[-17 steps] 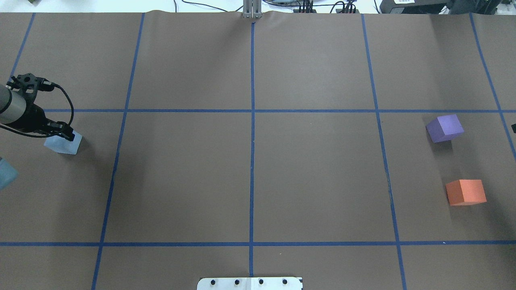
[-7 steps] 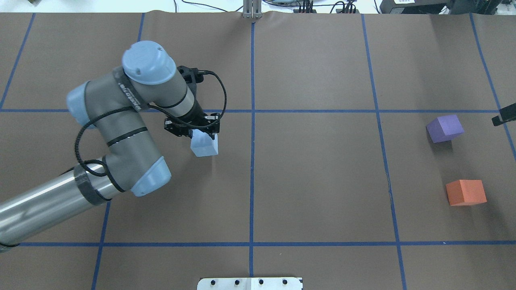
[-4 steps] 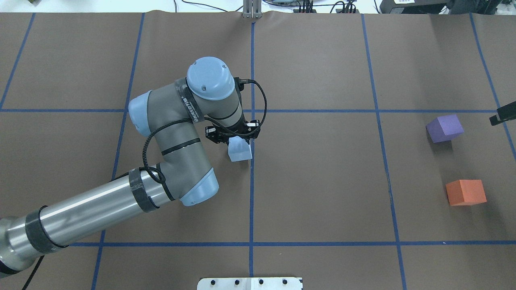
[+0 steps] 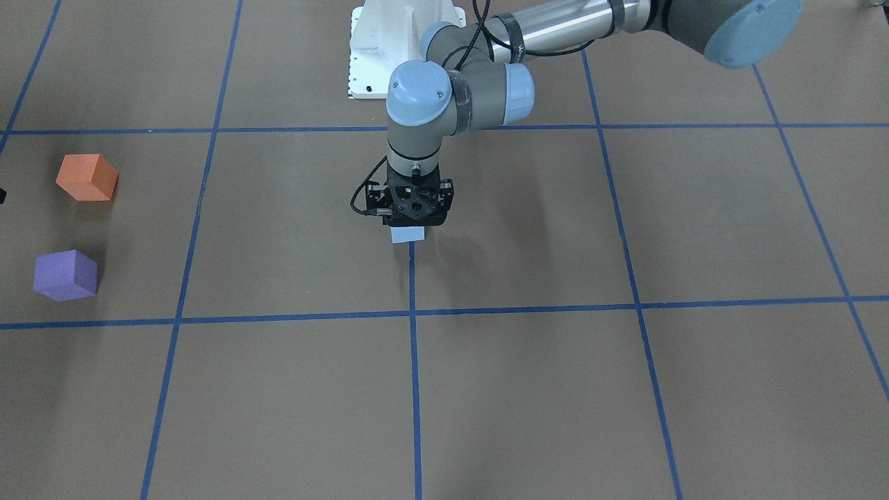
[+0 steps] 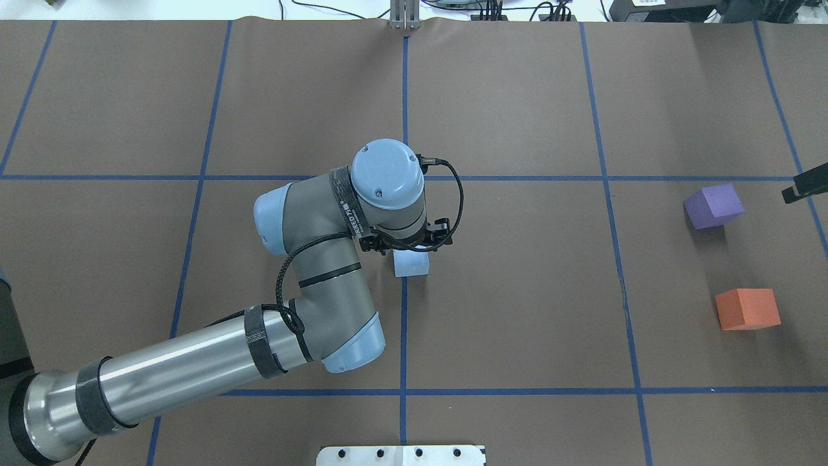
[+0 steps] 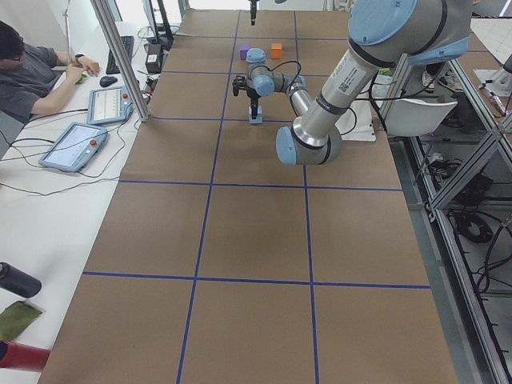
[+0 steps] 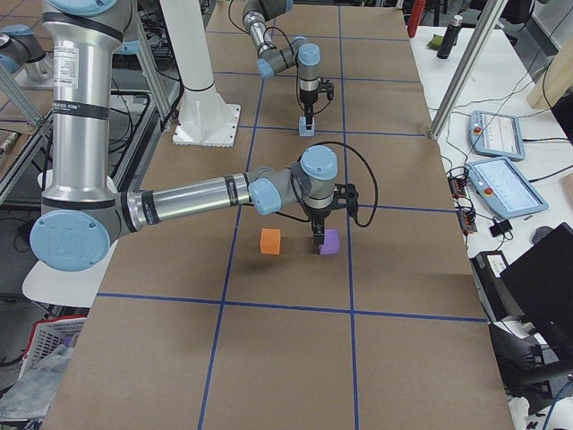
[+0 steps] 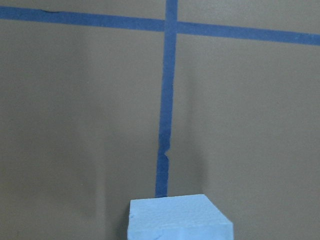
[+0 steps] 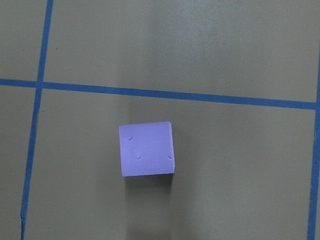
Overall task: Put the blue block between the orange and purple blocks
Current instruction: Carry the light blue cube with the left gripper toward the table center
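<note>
Brown taped counter [image 4: 625, 389], front-facing: blue block [image 4: 407, 237] released from left gripper [image 4: 408, 229], mid-counter. Overhead: back left gripper away from blue block. Right gripper [image 5: 802, 186] beside purple, empty, open or closed impossible to tell.

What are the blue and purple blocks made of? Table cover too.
Blue block: likely foam. It is matte, with a fine grainy surface and a slightly ragged edge in the left wrist view.
Purple block: probably the same foam. It is matte, with small dents in its top face.
Table cover: looks like brown paper, matte and faintly creased. The grid lines look like blue tape.
</note>
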